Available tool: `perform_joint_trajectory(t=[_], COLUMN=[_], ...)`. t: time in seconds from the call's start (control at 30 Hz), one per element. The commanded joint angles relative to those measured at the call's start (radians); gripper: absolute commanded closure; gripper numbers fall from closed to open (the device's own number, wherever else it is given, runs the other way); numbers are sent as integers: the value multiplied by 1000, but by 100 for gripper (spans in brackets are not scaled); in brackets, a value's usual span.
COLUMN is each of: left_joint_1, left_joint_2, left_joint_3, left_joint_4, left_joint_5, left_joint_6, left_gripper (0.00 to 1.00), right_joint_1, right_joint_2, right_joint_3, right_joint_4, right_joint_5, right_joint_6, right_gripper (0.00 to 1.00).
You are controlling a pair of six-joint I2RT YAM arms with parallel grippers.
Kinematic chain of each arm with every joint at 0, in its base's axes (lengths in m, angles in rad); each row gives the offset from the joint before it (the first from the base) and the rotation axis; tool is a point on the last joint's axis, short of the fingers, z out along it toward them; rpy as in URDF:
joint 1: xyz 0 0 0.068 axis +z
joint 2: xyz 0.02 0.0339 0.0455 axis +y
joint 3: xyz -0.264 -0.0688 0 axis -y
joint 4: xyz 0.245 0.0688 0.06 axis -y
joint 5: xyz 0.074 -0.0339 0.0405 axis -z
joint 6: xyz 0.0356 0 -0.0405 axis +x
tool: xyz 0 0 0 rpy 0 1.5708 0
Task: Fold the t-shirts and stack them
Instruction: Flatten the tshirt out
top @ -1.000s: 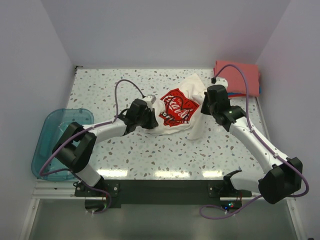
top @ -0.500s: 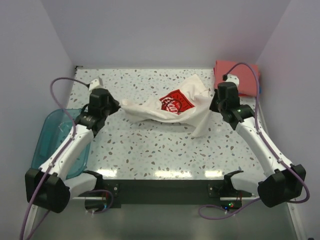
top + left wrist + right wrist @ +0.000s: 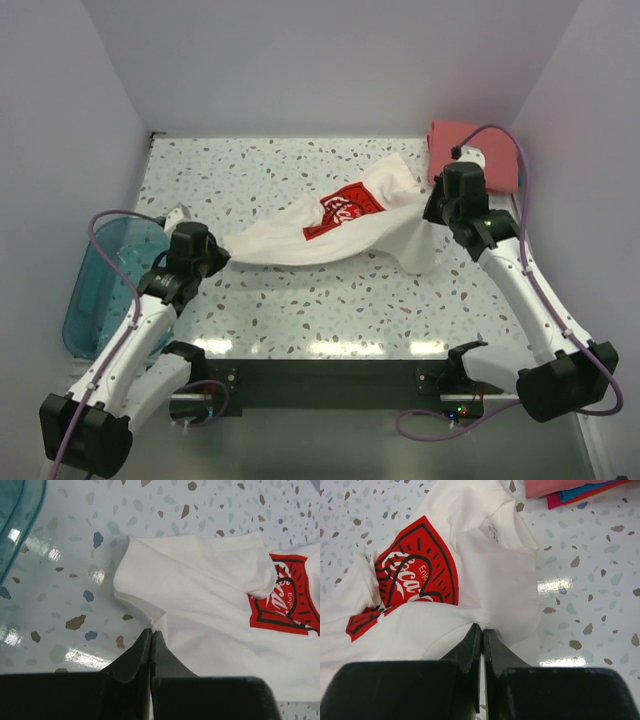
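The cream-white t-shirt (image 3: pixel 330 232) with a red-and-white print (image 3: pixel 340 212) lies stretched slantwise across the table between my two grippers. My left gripper (image 3: pixel 222 258) is shut on its lower left edge; in the left wrist view the jaws (image 3: pixel 151 633) pinch the cloth (image 3: pixel 210 610) tight. My right gripper (image 3: pixel 428 212) is shut on the shirt's upper right part, where the cloth (image 3: pixel 485 580) bunches at the closed tips (image 3: pixel 482 628). A folded coral-red t-shirt (image 3: pixel 472 152) lies at the back right corner, with a blue edge (image 3: pixel 580 491) beneath it.
A translucent teal tub (image 3: pixel 95 290) stands at the table's left edge, close to my left arm, and its rim (image 3: pixel 15 525) shows in the left wrist view. The walls stand close on three sides. The speckled tabletop (image 3: pixel 330 300) is bare in front of the shirt.
My left gripper closed on the shirt and drew its end left and up, stretching the bunched cloth out long. The right gripper shifted slightly toward the back right, still gripping.
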State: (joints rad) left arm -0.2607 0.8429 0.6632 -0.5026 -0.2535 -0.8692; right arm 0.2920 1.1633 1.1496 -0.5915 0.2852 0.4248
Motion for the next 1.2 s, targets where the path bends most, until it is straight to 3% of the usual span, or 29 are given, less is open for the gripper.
perform_joint_trajectory(t=[0.0,0.13,0.2,0.33,0.4,0.43,0.53,0.73,0.9,1.17], left_joint_1=[5,5,5,5,5,5,20,142,290,336], left_joint_2=[-13,-79,-117,-116,-81,-64,16,174,257,305], left_joint_3=[-86,-207,-259,-313,-317,-310,-249,-136,-96,-80], left_joint_4=[28,42,29,32,45,45,24,58,114,154], left_joint_5=[103,157,154,151,125,106,20,28,134,180], left_joint_6=[-47,-111,-131,-168,-171,-166,-149,-102,-65,-36], left_gripper=[100,100,100,100,100,100,100,100,100,100], right_joint_1=[-5,-7,-7,-7,-7,-7,-7,-7,-7,-7], right_joint_2=[-24,-19,-14,48,68,59,16,-33,-65,-134], right_joint_3=[-20,-86,-129,-169,-180,-186,-215,-283,-387,-566], right_joint_4=[-16,-21,-11,-2,-8,-11,-17,-37,-7,67], right_joint_5=[-27,-46,-40,-63,-46,-35,-3,-31,-52,-188], right_joint_6=[-17,-17,-20,-37,-37,-31,-9,46,117,216], right_gripper=[100,100,92,55,46,37,25,25,29,33])
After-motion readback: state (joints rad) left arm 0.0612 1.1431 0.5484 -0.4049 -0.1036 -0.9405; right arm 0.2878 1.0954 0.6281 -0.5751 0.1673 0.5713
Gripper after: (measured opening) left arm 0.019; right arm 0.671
